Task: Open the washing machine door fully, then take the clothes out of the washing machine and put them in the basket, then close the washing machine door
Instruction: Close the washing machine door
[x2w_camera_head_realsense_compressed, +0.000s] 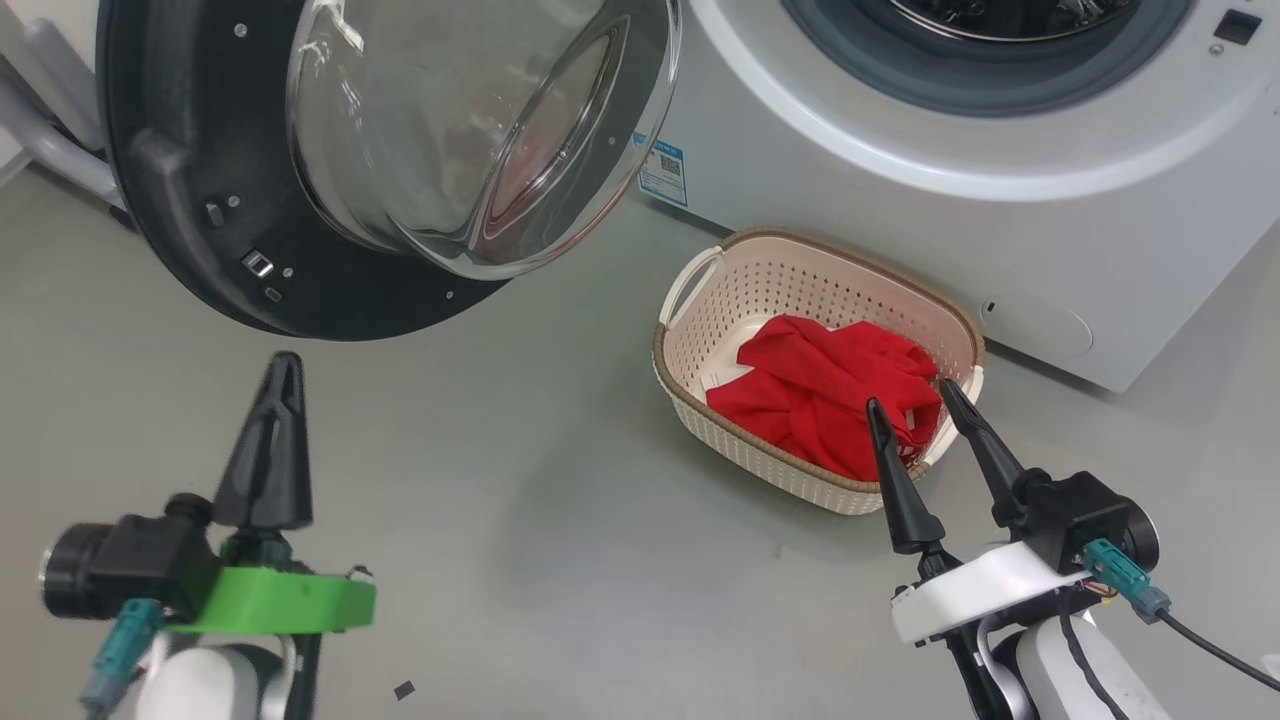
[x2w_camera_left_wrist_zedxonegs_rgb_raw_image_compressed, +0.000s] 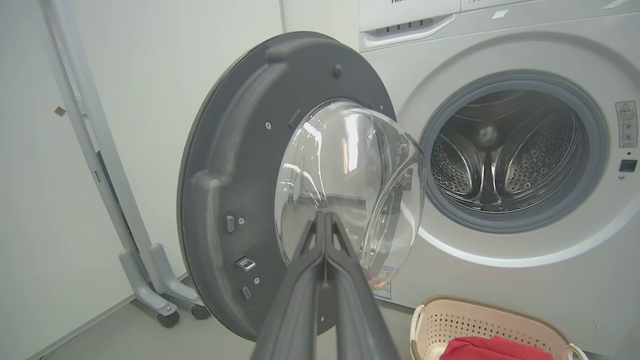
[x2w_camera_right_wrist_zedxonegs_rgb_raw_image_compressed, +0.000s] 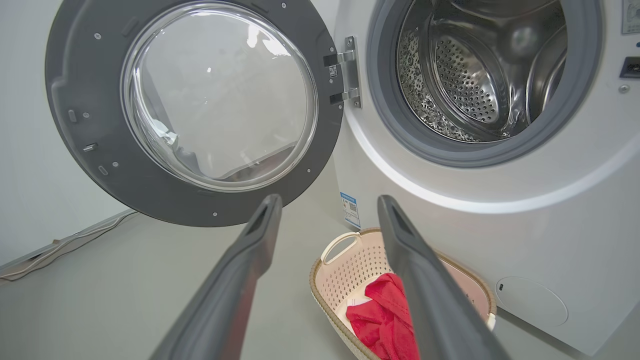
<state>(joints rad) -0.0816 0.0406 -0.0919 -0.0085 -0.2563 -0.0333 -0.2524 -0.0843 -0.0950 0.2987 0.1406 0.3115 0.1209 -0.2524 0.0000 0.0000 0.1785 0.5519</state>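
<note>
clothes (x2w_camera_right_wrist_zedxonegs_rgb_raw_image_compressed: 375, 320) partly behind right hand (x2w_camera_right_wrist_zedxonegs_rgb_raw_image_compressed: 330, 200), door (x2w_camera_head_realsense_compressed: 200, 250) cropped

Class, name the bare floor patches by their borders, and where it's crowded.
Bare floor lies between the left end effector, the washing machine door and the basket. Crowded: the basket, holding the clothes, beside the washing machine, right end effector by it.

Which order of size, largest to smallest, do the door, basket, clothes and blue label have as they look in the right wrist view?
1. door: by far the largest.
2. basket: partly hidden, still clearly second.
3. clothes: lying inside the basket, so smaller than it.
4. blue label: the smallest.
</note>
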